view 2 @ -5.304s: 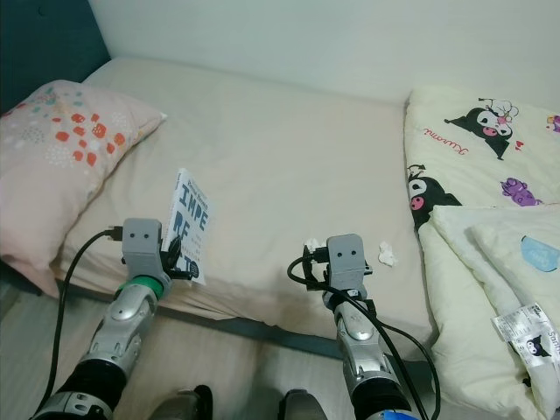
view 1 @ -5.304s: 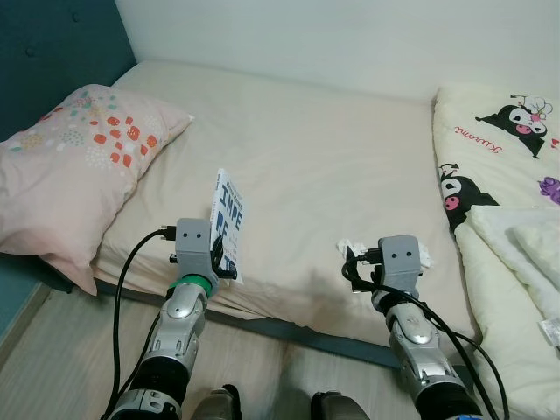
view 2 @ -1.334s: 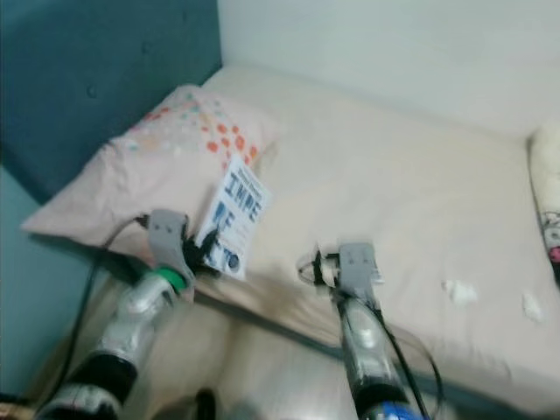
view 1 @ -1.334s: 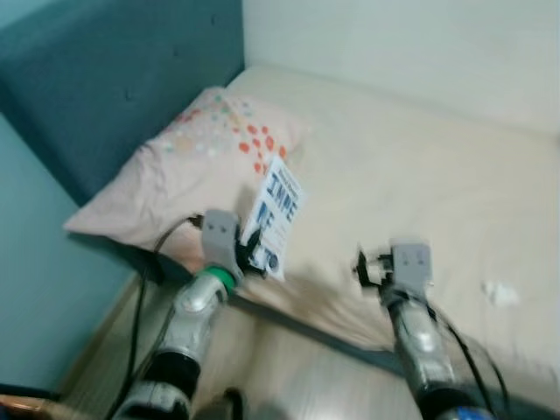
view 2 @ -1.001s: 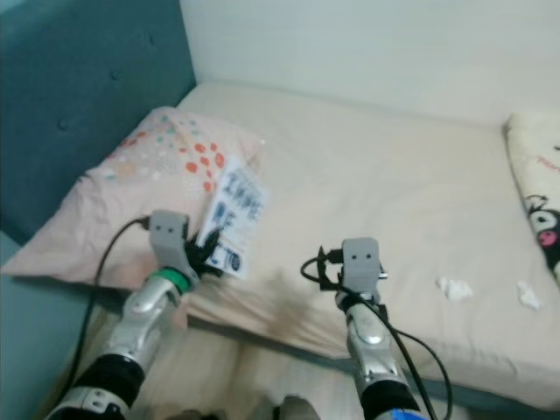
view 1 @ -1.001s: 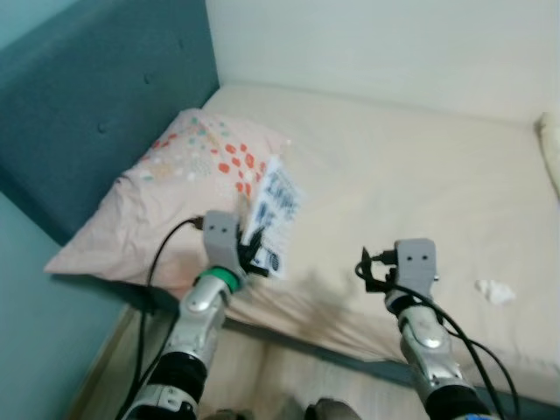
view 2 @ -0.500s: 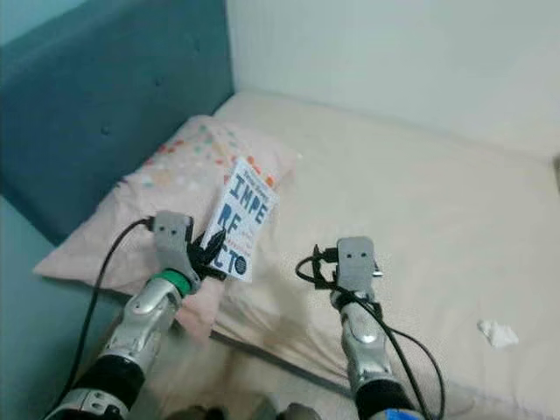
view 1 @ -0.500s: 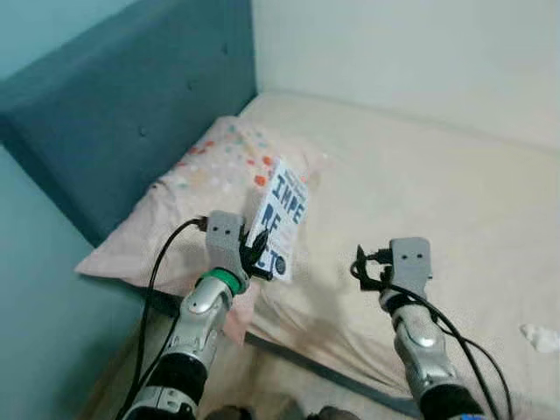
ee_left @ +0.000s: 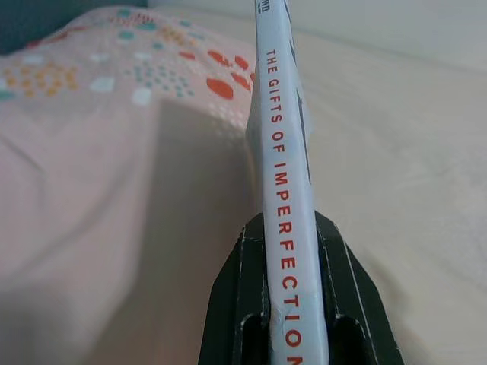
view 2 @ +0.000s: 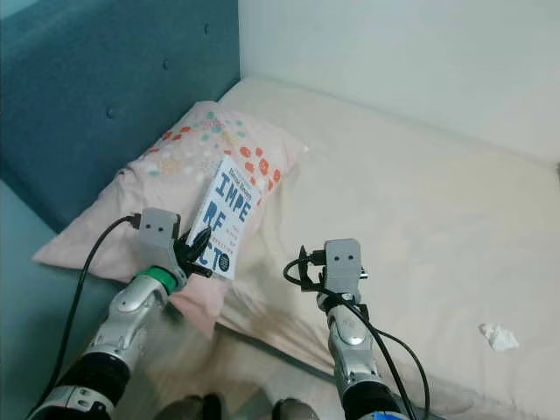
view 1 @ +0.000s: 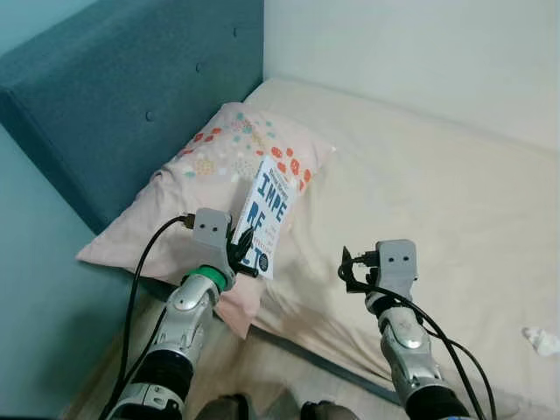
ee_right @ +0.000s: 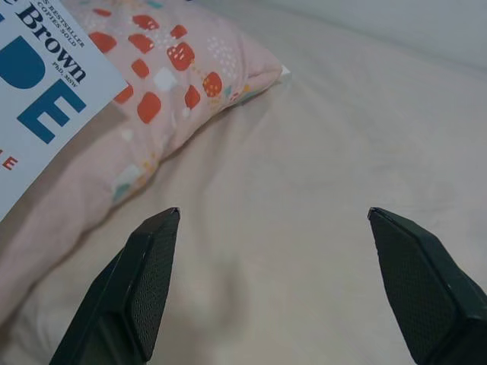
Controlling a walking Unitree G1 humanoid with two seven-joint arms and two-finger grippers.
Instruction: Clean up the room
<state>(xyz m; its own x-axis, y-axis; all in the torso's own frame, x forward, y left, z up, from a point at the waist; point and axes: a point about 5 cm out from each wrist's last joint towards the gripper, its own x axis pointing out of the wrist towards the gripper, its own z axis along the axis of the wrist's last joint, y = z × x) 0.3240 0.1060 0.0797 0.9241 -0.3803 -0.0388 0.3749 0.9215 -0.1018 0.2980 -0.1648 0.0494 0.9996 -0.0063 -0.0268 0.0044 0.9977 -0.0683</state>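
Left gripper [view 1: 242, 248] has the book [view 1: 268, 215] pinched by its lower end, spine squeezed between the two black fingers [ee_left: 236, 304], cover standing upright and leaning slightly over the edge of the floral pillow [view 1: 219, 175]. Right gripper [ee_right: 274, 289] hangs empty with its fingers spread wide above the cream mattress [view 1: 437, 201], near the bed's front edge. A crumpled tissue [view 1: 542, 339] lies far off to the right on the sheet. Here's the worry: that grip is only on the bottom of a tall, top-heavy book, so any swing while walking could lever it sideways and let it slide out between the pads. The book also hovers close to the pillow; a bump there could twist it loose. And the blue headboard [view 1: 114, 96] is near on the left.
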